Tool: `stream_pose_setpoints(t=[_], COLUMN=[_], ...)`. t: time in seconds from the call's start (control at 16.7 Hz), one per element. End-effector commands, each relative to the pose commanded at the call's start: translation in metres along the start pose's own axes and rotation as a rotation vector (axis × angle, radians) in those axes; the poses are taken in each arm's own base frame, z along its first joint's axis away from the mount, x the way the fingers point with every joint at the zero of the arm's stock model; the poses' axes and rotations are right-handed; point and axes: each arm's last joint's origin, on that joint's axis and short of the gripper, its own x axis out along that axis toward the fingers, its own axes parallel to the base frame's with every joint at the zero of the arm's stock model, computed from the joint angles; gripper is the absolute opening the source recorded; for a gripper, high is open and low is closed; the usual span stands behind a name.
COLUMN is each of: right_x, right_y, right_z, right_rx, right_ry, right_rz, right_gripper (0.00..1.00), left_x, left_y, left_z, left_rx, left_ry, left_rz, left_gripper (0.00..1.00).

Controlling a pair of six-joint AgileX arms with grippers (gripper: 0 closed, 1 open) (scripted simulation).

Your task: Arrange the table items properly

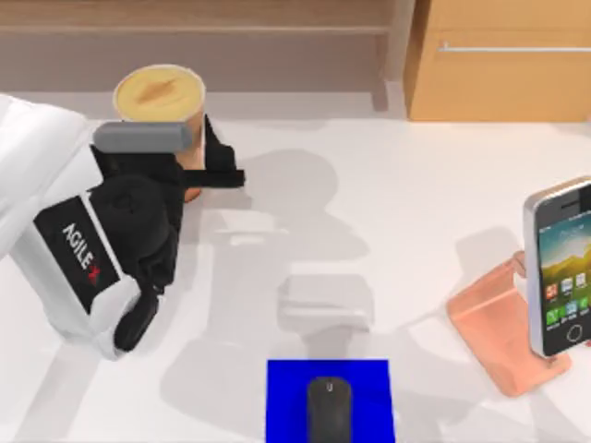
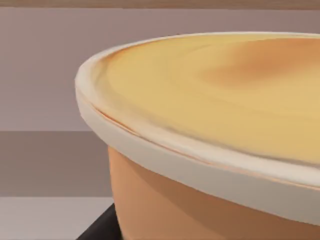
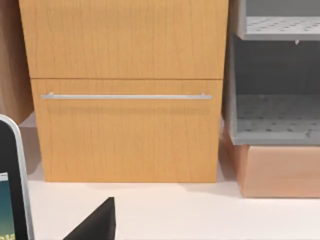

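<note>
My left gripper (image 1: 201, 164) is at the table's back left, shut around the tall orange cup (image 1: 159, 92) low down, near its base. The left wrist view looks closely at the cup's (image 2: 210, 100) yellowish top, with one black fingertip (image 2: 100, 231) beside its wall. The dark-grey mouse (image 1: 329, 406) lies on the blue mat (image 1: 286, 397) at the front centre. At the right edge, the smartphone (image 1: 557, 268) leans upright with its screen lit on the rose-gold stand (image 1: 503, 337). The right wrist view shows the phone's silver edge (image 3: 12, 180) and one black fingertip (image 3: 95, 222) of my right gripper.
A wooden drawer cabinet (image 1: 499, 65) stands behind the table at the back right, its front and handle facing the right wrist camera (image 3: 125, 95). Grey shelving (image 3: 275, 75) sits beside it. White tabletop (image 1: 416, 203) lies open between the cup and the phone.
</note>
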Motion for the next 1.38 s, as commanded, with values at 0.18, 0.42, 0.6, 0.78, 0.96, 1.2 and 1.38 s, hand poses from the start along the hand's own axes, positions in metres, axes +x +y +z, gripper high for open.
stream_pose_setpoints(t=[0.18, 0.42, 0.6, 0.78, 0.96, 1.2, 1.38], right_x=[0.0, 0.0, 0.0, 0.0, 0.0, 0.0, 0.0], right_y=[0.0, 0.0, 0.0, 0.0, 0.0, 0.0, 0.0], right_z=[0.0, 0.0, 0.0, 0.0, 0.0, 0.0, 0.0], right_rx=[0.0, 0.0, 0.0, 0.0, 0.0, 0.0, 0.0], right_ry=[0.0, 0.0, 0.0, 0.0, 0.0, 0.0, 0.0], right_rz=[0.0, 0.0, 0.0, 0.0, 0.0, 0.0, 0.0], right_gripper=[1.0, 1.0, 1.0, 1.0, 1.0, 1.0, 1.0], left_x=[0.0, 0.0, 0.003, 0.011, 0.02, 0.039, 0.062], left_y=[0.0, 0.0, -0.003, -0.018, -0.038, -0.049, -0.041], left_z=[0.005, 0.01, 0.016, 0.049, 0.091, 0.139, 0.159], left_rx=[0.0, 0.0, -0.01, -0.057, -0.101, -0.12, -0.097], left_ry=[0.0, 0.0, -0.025, -0.124, -0.214, -0.258, -0.22], left_rz=[0.0, 0.0, -0.006, -0.055, -0.127, -0.176, -0.16], left_gripper=[0.0, 0.0, 0.0, 0.0, 0.0, 0.0, 0.0])
